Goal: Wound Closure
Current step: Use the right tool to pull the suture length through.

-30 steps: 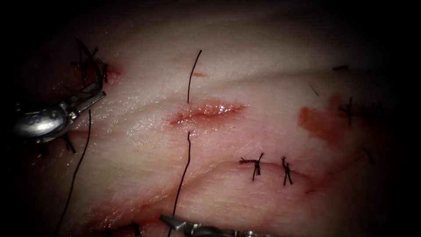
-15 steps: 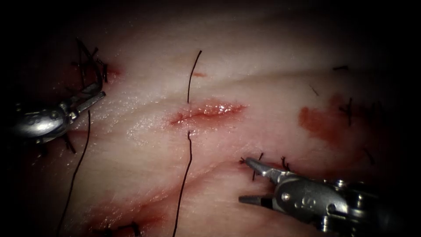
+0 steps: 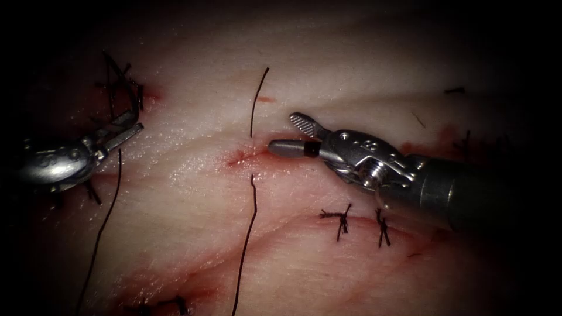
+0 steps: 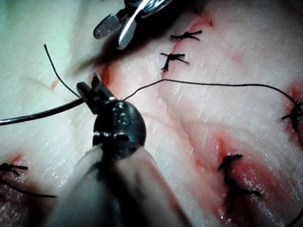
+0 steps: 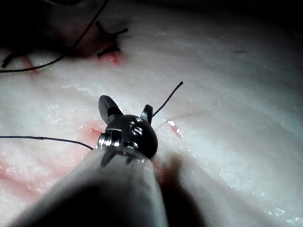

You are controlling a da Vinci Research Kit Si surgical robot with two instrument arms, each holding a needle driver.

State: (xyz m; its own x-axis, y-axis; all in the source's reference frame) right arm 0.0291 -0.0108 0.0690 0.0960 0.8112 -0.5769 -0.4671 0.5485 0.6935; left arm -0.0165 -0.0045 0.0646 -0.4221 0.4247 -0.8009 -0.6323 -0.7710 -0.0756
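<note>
Right tool (image 3: 287, 136), jaws spread and empty, hovers over the cut (image 3: 246, 155) beside the thread (image 3: 253, 193); left tool (image 3: 126, 130) grips the needle (image 3: 130, 108).

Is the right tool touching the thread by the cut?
Apart. Endoscope view: the open right tool sits over the cut, with bare tissue between it and the thread.

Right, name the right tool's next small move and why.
Probably ease the right tool left and shut on the thread tail above the cut: its jaws stand open and empty just right of it. The left tool holds the needle left of the cut.
</note>
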